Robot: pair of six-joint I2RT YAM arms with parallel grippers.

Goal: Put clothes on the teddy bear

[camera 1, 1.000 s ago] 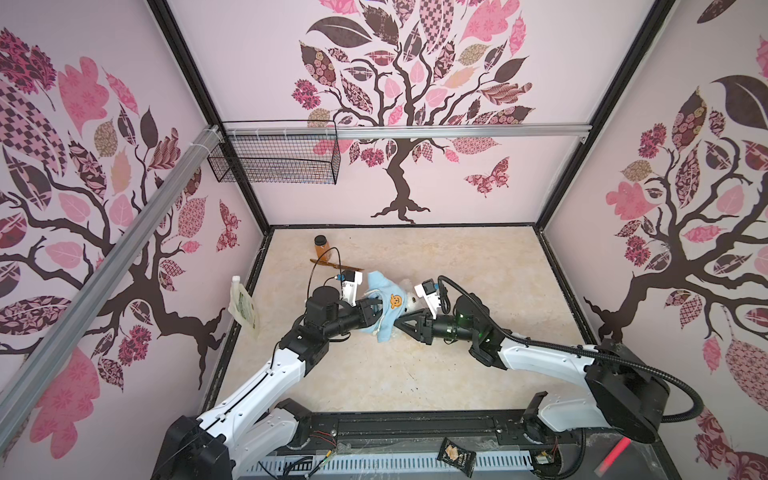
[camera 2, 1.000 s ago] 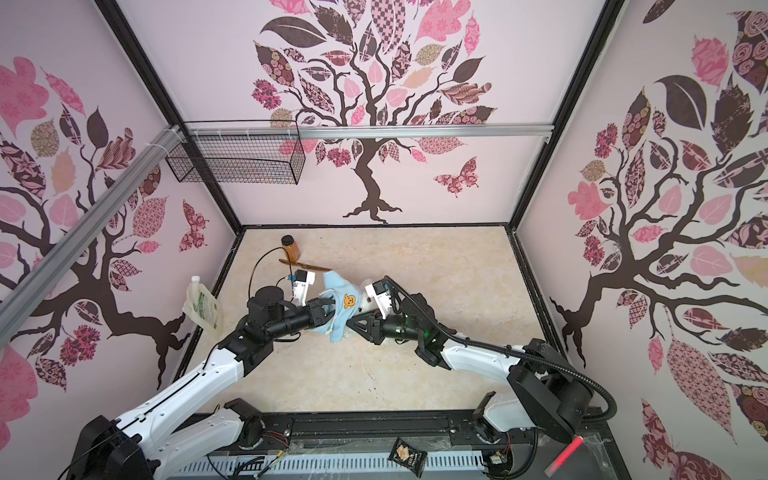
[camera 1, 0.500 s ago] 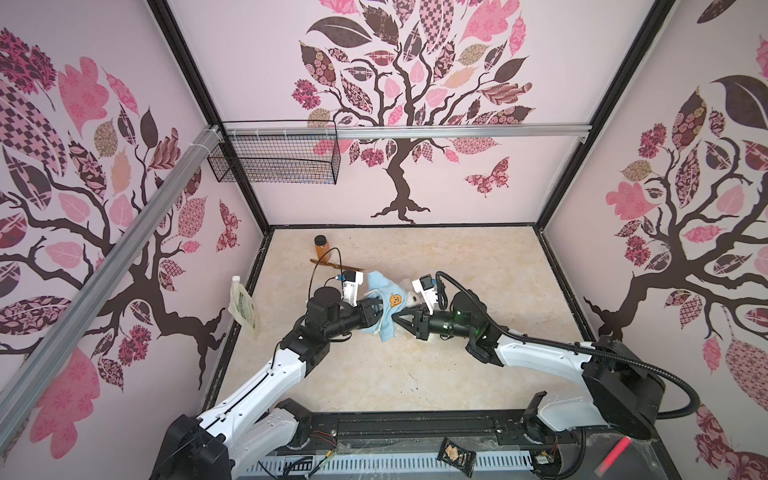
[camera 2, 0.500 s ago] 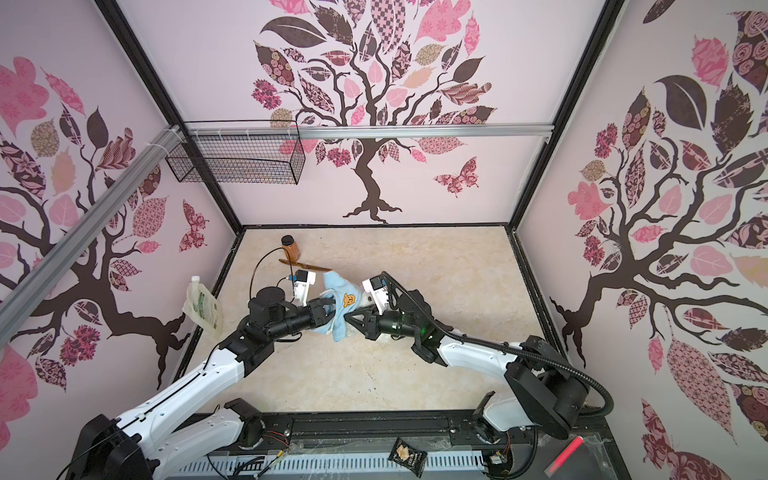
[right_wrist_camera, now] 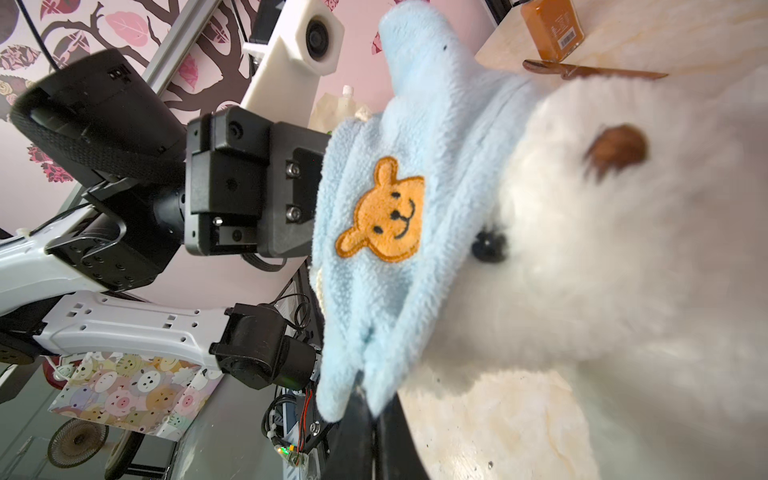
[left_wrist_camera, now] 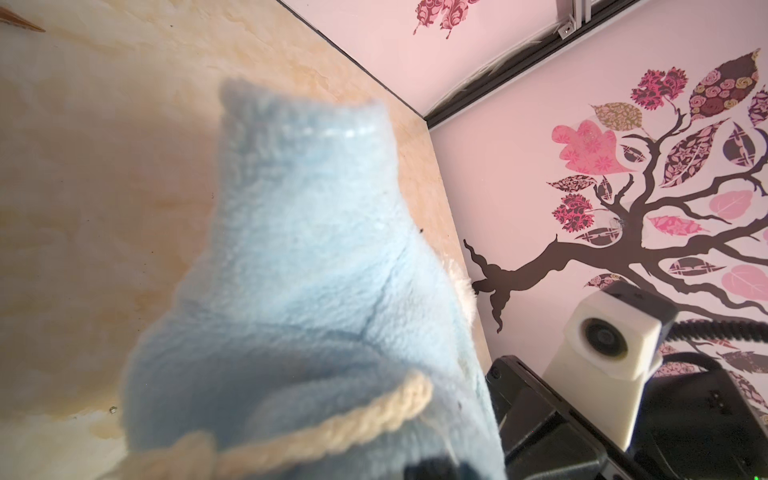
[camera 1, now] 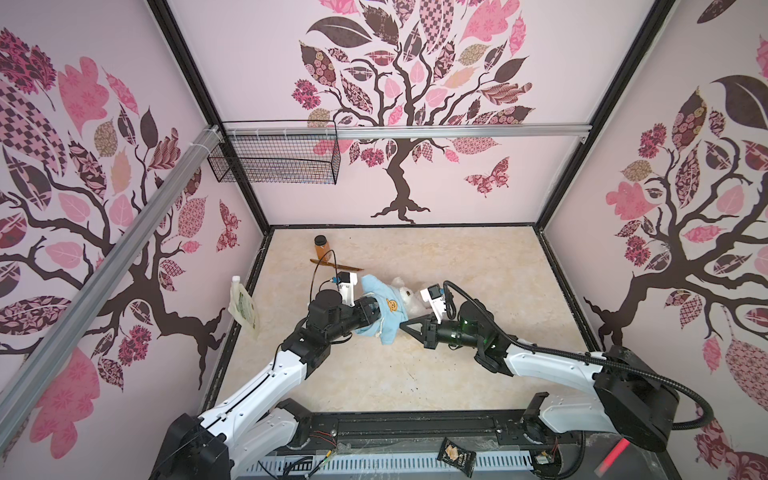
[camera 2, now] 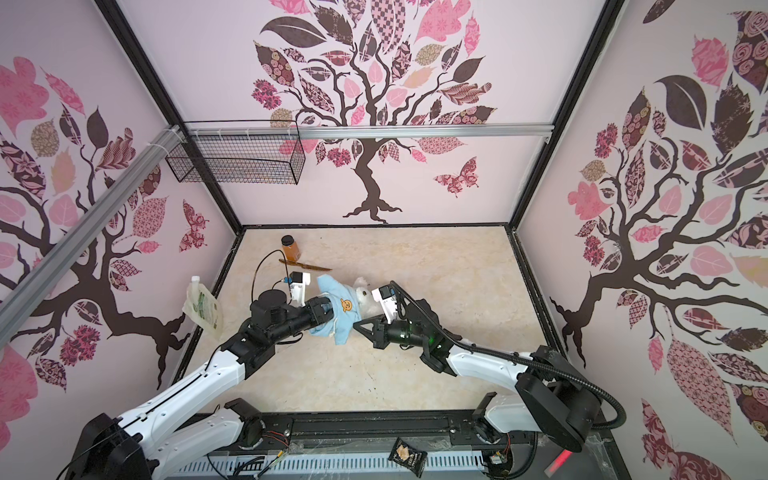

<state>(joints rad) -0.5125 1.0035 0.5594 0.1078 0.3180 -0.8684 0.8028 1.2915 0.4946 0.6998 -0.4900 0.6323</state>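
In right wrist view: teddy bear (right_wrist_camera: 602, 270) eye, fingers (right_wrist_camera: 361, 436) pinching shirt (right_wrist_camera: 374, 299).

Teddy bear (camera 1: 410, 296) (camera 2: 365, 296): white fluffy plush, lying approx mid-floor (camera 1: 457, 270) in both top views. In my right wrist view it shows black eye, brown nose; blue shirt (right_wrist_camera: 374, 270) bunched vs. its face.

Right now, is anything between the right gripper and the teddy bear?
Only the light blue shirt: the right gripper is shut on one edge of it, with the teddy bear just beyond that fabric. Nothing else visible stands between them.
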